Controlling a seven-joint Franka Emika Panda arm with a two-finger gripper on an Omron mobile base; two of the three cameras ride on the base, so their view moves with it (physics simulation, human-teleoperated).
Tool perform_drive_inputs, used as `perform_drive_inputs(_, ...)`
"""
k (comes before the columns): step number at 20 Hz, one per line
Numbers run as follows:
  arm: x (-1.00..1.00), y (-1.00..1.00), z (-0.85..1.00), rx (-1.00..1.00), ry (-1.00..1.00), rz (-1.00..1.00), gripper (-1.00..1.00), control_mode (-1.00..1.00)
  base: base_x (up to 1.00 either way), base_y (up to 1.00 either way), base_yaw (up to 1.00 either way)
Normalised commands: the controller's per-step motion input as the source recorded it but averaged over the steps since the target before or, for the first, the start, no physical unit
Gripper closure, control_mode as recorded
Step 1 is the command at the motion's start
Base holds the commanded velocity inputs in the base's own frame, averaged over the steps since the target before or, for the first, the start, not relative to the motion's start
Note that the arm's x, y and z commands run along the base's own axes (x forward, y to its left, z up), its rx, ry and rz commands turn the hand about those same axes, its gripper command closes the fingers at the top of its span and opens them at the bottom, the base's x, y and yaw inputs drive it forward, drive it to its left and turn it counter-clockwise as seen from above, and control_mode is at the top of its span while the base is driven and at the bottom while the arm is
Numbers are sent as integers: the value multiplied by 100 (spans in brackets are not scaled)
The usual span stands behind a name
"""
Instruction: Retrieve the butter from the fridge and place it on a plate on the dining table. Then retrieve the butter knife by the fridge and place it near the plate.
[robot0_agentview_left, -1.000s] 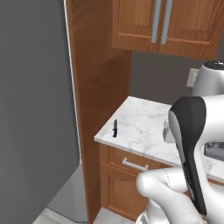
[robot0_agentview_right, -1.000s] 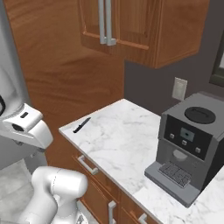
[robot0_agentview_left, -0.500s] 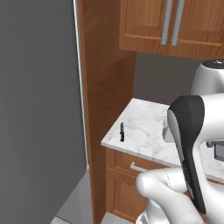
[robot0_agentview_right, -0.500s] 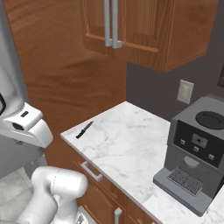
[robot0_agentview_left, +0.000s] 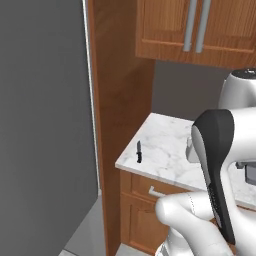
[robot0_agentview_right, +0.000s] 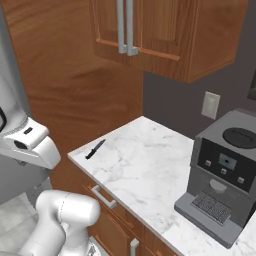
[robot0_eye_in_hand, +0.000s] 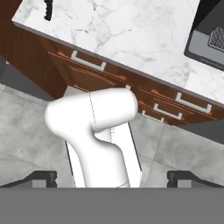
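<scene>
The butter knife (robot0_agentview_left: 138, 151), small and all dark, lies near the left corner of the white marble counter (robot0_agentview_left: 170, 150), close to the wooden panel beside the grey fridge (robot0_agentview_left: 45, 125). In the right base view the butter knife (robot0_agentview_right: 95, 149) lies near the counter's left edge. My gripper (robot0_eye_in_hand: 113, 178) points down over the floor in front of the cabinets. It is open, its fingertips (robot0_eye_in_hand: 43, 177) are wide apart, and nothing is between them. The butter knife (robot0_eye_in_hand: 48, 9) sits far off at the top left of the hand view. The butter, the plate and the dining table are out of view.
A grey coffee machine (robot0_agentview_right: 225, 185) stands on the right part of the counter. Wooden drawers with metal handles (robot0_eye_in_hand: 89, 61) run under the counter, and wooden wall cabinets (robot0_agentview_right: 150, 30) hang above it. A tall wooden panel (robot0_agentview_left: 117, 90) separates fridge and counter.
The whole picture has shifted with the base: the fridge side now takes more of the left base view, and the coffee machine sits further right. The gripper stays open.
</scene>
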Motion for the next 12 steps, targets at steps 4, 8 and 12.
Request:
perform_drive_inputs(4,0,0,0,0,0,0,-100,100,1,0,0)
perform_drive_inputs(8,0,0,0,0,0,0,-100,100,0,0,0)
perform_drive_inputs(12,3,0,-3,0,-5,0,-100,-100,1,0,0)
